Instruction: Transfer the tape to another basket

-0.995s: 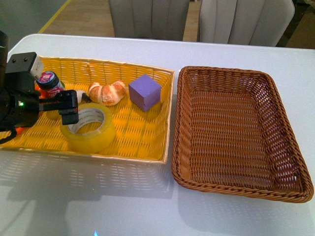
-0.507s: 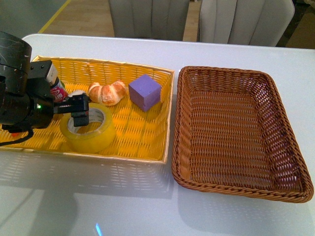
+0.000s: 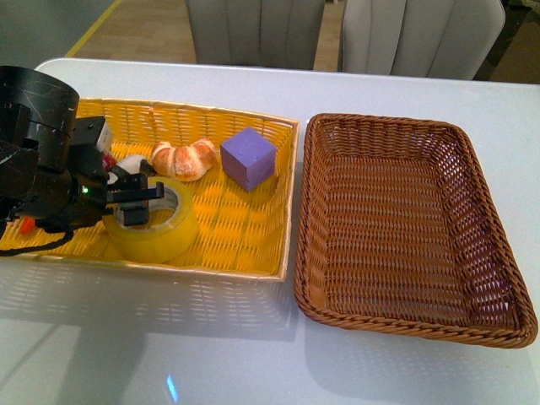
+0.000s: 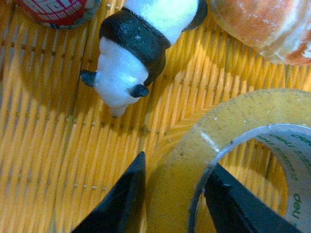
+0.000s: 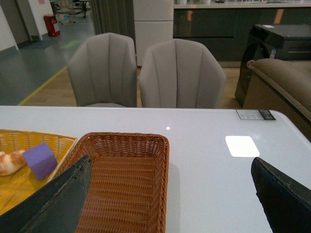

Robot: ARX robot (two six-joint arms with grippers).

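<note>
Since half a second ago the left gripper has shifted further over the tape and dropped lower onto it. Its jaws now straddle the near wall of the roll, one finger outside the ring and the other inside the white core. They are drawn in against both sides, gripping the tape. The roll lies flat on the floor of the yellow basket, directly under the jaws. Just beyond the jaws lies a small panda toy, with a croissant beside it and a purple block further off toward the brown basket. That basket sits on the desk, well apart from the left jaws. The right gripper hangs above the desk with its jaws spread wide and nothing between them. The brown basket lies ahead of them.
</note>
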